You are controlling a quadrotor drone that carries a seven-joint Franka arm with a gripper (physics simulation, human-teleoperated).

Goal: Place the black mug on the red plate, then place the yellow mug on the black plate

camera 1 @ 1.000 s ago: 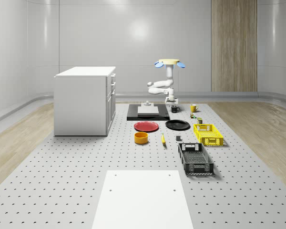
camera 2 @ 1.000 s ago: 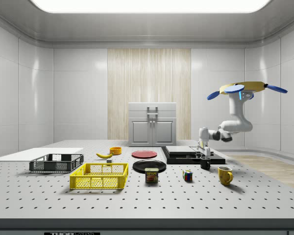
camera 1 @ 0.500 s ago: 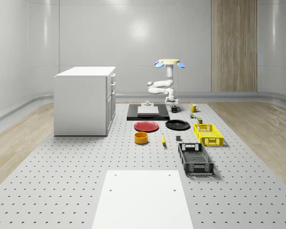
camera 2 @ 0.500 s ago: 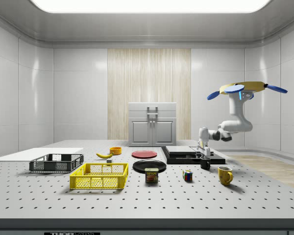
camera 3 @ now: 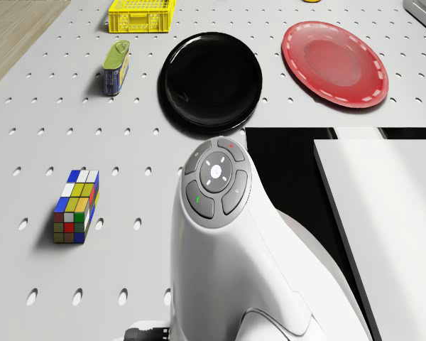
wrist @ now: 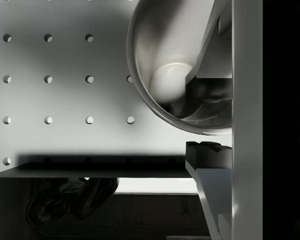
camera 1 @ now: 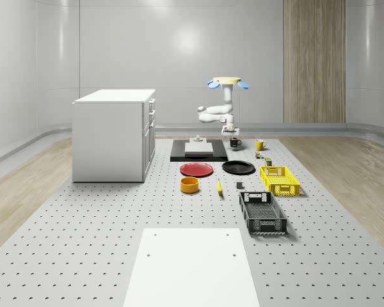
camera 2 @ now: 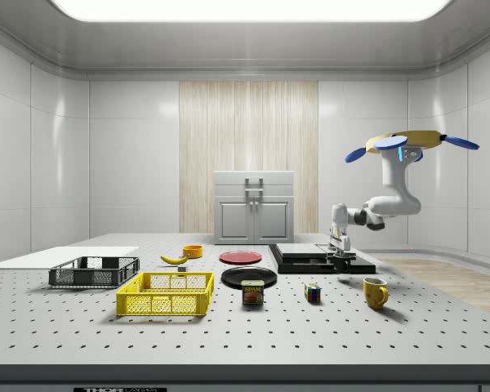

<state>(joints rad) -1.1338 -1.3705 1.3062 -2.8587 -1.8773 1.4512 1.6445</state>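
In the side view, a can [camera 2: 252, 292] labelled SPAM stands near the worktop's front edge, before the black plate [camera 2: 248, 276]. Right of it, the gripper [camera 2: 341, 258] grips the black mug [camera 2: 342, 261] by its rim, lifted clear beside the black slab [camera 2: 318, 260]; the drone [camera 2: 408, 142] hovers above the far right end.

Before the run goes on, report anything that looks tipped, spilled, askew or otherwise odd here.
Nothing stands out. The drone hovers by the black platform, and its gripper grips the black mug upright by the rim. The yellow mug stands upright; the red plate and black plate lie flat.
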